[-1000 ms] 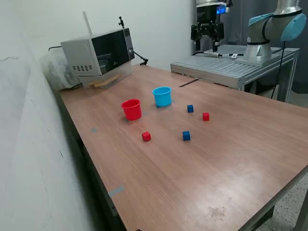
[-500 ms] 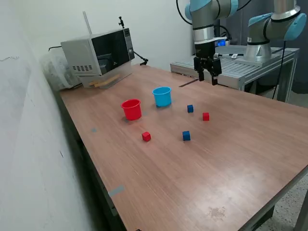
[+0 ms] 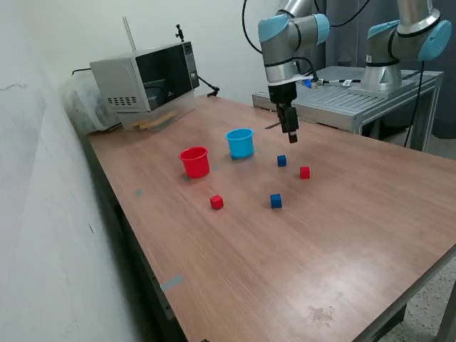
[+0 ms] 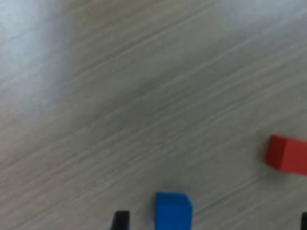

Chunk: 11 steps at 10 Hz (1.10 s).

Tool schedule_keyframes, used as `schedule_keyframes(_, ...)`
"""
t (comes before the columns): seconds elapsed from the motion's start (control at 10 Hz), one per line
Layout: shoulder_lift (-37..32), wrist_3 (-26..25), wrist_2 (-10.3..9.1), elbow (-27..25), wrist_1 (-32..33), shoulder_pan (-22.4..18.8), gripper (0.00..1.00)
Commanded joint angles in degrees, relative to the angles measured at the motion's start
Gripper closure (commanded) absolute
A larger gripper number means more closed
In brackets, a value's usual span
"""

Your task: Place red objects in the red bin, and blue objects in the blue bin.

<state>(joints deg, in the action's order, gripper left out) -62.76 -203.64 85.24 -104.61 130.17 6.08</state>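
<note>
Tool (image 3: 292, 137) hung in the air above the bench (image 3: 342, 235), just over the nearer-to-the-cups blue cube (image 3: 281, 161), pointing straight down. Its fingers were apart: in the wrist view two dark tips showed wide of each other, one (image 4: 120, 220) close beside that blue cube (image 4: 173, 208), the other right at the picture's edge, with nothing between them. A red cube (image 4: 287, 154) lay off to one side of the blue one in that same blurred view.

Out on the bench, the red cup (image 3: 194, 162) and the light blue cup (image 3: 240, 142) stood upright, near each other, the blue one toward the exterior view's right. Whether anything lay inside them, I couldn't tell. All four cubes sat loose on the wood: the blue one under the tool, a red cube (image 3: 305, 172) just beside it to the exterior view's right, a second blue cube (image 3: 276, 201) nearer the camera, and a second red cube (image 3: 216, 202) on the exterior view's left, in front of the red cup. A microwave (image 3: 146, 80) stood at the far corner, well apart from the cups.
</note>
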Motion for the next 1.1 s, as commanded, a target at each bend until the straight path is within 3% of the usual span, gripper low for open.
schedule_keyframes(0.0,3.87,-1.68,0.28,1.95,0.52,-0.02,0.00)
schedule_keyframes(0.5,8.53,-0.71,0.19,3.09,2.81,-0.11,0.00)
schedule_keyframes(0.7,10.02,-0.71,2.29,3.79,2.81,-0.11,0.00)
schedule_keyframes(1.0,10.29,-0.53,2.65,4.24,2.72,0.24,0.00)
